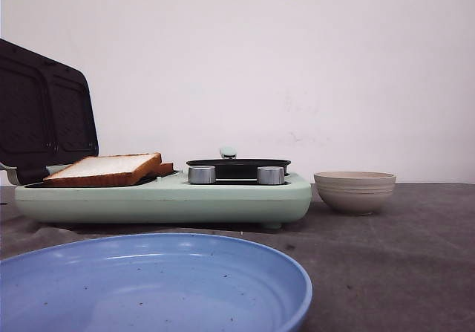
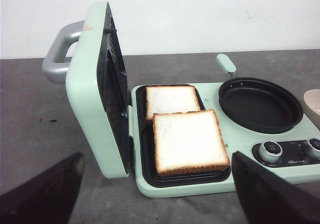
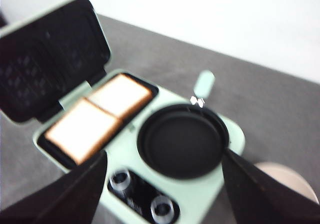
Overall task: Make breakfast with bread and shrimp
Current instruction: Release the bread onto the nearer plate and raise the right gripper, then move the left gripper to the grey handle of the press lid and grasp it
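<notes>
Behind everything you have a plain white wall, and below it a dark grey surface (image 1: 415, 250) with faint specks and creases. On it sits a mint-green breakfast maker (image 1: 163, 197) with its lid (image 2: 95, 88) standing open. A beige bowl (image 1: 355, 191) rests at its 3 o'clock in the front view, apart from it. A blue plate (image 1: 148, 287) lies closest to the camera.

The bread (image 2: 187, 140) lies on the black grill tray: two slices, the nearer one overlapping the edge of the farther one, so it sits slightly tilted. Beside the tray is the round black pan (image 2: 260, 103), which looks empty. No shrimp shows in any view; the bowl's inside is hidden, so you cannot tell whether they are there.

Both sets of jaws stand wide apart and hold nothing: the left gripper (image 2: 160, 194) and the right gripper (image 3: 165, 194) each hover above the appliance.

Here is what I think could go wrong:
- Lifting the upper slice by one edge may tear the soft crumb or drag the lower slice along.
- A low approach from 9 o'clock could knock the upright lid down onto the bread.
- The right wrist view is blurred, so judging depth near the pan handle (image 3: 204, 82) and knobs (image 2: 270, 151) is risky.
</notes>
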Robot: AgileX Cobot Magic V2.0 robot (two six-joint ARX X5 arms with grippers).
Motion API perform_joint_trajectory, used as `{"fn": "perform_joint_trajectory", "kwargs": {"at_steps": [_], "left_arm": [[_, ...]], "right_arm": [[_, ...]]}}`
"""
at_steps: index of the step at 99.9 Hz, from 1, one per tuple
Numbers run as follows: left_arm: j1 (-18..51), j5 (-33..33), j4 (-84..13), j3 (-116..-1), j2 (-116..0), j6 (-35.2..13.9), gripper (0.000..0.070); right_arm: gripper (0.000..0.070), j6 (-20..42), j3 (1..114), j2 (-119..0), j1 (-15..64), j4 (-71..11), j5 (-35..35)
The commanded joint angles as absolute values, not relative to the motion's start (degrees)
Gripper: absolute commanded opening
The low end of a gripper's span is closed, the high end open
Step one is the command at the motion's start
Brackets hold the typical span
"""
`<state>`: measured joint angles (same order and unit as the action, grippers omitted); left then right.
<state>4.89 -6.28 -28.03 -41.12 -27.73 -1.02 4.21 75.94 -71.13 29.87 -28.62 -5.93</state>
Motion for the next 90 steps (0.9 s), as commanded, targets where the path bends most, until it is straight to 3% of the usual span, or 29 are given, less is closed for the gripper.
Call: {"fn": "perform_joint_trajectory", "kwargs": {"at_steps": [1,47,70,90], "left_arm": [[4.84,-6.22,-27.51,-41.39,-27.94,-0.91,0.0515],[4.84,-6.20,-27.53,-41.39,-27.92,-1.17,0.0515],[4.84,-6.22,-28.77,-41.39,-27.92,-1.76,0.0514],[4.84,-6.28,-28.95,-41.39,-27.94,-7.22,0.0515]], "right_arm": [[0.0437,3.42,69.71,-66.87,29.98,-26.87,-5.54],[0.0437,12.49,35.77,-33.63,29.82,-23.59,2.35],[0.0437,16.53,29.93,-24.62,29.85,-26.02,5.02],[0.0437,16.53,29.76,-24.77,29.85,-27.53,4.99]]}}
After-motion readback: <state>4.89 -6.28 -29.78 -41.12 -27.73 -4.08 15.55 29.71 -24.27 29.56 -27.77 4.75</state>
